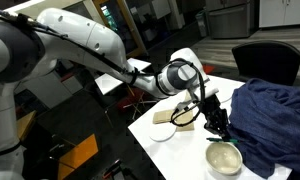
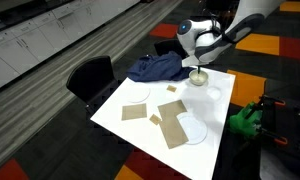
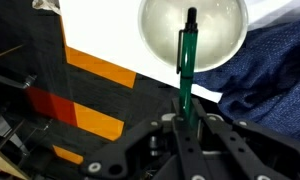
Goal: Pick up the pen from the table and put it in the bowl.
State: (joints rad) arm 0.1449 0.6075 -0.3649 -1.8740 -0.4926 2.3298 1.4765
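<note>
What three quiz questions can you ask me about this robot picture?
1. True or false: the gripper holds the green pen.
2. What lies beside the bowl? A: a red cup. B: a blue cloth. C: a banana.
3. What colour is the table?

Key: 1 true. 2 B. 3 white.
</note>
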